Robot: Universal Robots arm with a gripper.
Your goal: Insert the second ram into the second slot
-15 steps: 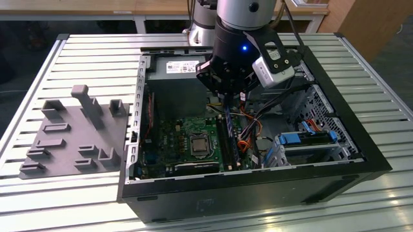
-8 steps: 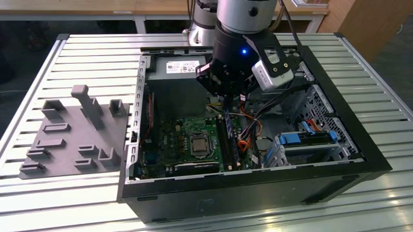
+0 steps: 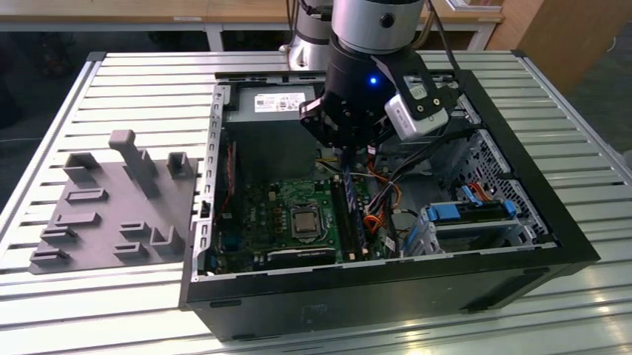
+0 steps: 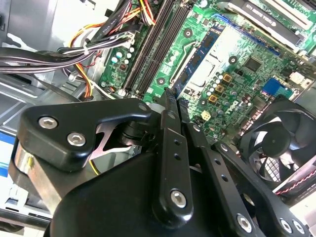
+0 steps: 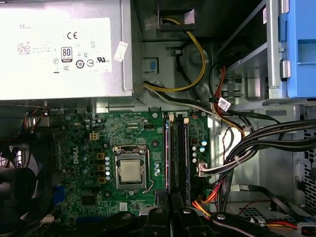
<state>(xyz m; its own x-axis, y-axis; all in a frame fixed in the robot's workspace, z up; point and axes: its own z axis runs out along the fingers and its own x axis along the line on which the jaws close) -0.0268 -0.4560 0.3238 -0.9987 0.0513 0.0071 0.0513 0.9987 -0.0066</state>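
Second wrist view, nearest first: the gripper [image 4: 174,98] has its two black fingers [image 4: 168,138] drawn close, clamped on the memory stick [image 4: 198,54], whose blue face with its row of dark chips runs out past the fingertips. Just beyond lie the slots [image 4: 148,49], long dark channels on the green board [image 4: 237,98]. The stick lies parallel to them but shows offset toward the processor socket [image 4: 219,54], so I judge that it hangs above the board and is not seated. The first wrist view catches the memory stick [image 5: 168,153] edge-on, a thin bluish line over the slot nearer the processor socket [image 5: 131,170]. Whether the neighbouring slot already carries a stick I cannot tell.

Progress, as a judgement: the stick has been picked up, carried in and lined up; lowering it into the channel and pressing it home are left.

In the exterior view, taking the open case [image 3: 395,272] as a dial, the slots [image 3: 354,218] sit just off centre toward 7 o'clock, with the gripper [image 3: 348,164] over their 12 o'clock end. The stick's long axis runs 12 to 6, its flat faces toward 3 and 9. Farther off, the power supply [image 3: 277,103] sits at 10 o'clock and the blue drive bracket [image 3: 474,211] at 4
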